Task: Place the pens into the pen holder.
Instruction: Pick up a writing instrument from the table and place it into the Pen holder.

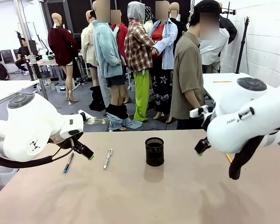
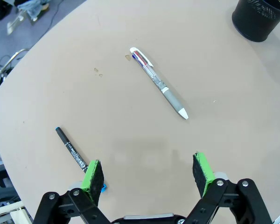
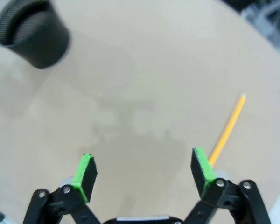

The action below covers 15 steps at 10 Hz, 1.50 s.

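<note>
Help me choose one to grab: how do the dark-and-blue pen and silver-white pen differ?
The dark-and-blue pen is thin and black; the silver-white pen is thicker, grey-gripped. The dark-and-blue pen lies farther from the pen holder than the silver-white pen. Both lie flat outside it.

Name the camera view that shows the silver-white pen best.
The left wrist view: the silver-white pen lies whole, close and sharp, clip and tip distinct. The front view shows it small and thin, left of the pen holder. The right wrist view faces the orange pencil.
</note>
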{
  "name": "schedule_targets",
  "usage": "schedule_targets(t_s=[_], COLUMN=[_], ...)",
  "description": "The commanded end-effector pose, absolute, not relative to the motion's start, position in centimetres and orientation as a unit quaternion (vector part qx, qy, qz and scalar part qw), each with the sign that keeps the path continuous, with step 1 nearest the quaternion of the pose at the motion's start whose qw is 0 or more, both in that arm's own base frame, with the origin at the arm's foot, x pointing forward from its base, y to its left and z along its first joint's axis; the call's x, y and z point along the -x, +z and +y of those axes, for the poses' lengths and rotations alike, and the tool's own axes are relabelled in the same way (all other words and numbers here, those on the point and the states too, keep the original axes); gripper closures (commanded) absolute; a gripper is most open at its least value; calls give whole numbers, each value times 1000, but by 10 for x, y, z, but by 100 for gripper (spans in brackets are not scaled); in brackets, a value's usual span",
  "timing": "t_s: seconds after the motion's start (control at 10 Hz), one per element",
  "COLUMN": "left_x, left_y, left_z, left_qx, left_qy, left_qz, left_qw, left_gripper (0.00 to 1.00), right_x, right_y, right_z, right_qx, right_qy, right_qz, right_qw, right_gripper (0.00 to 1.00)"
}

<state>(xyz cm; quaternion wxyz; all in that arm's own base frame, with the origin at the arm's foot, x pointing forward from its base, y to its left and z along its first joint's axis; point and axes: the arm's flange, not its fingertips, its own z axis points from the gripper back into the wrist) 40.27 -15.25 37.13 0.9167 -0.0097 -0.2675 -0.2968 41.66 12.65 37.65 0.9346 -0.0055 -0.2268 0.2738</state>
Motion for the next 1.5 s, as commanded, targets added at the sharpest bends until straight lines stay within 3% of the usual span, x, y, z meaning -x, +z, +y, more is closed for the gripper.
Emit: schedule_targets(t_s=[0.0, 0.6, 1.4], left_x=[-403, -403, -403], left_y=[371, 371, 371], left_z=[-151, -151, -151], left_qx=[10, 10, 10], left_qy=[-295, -295, -295], left_qz=[-268, -268, -268], left_qw=[917, 917, 917], left_gripper=[0, 0, 0], right_x=[-444, -523, -553], right_y=[389, 347, 301], right_z=[111, 49, 41], right_qx=[7, -9, 4], right_qy=[215, 133, 94], right_qz=[-174, -38, 4], right_qw=[961, 990, 996], right_gripper=[0, 0, 0])
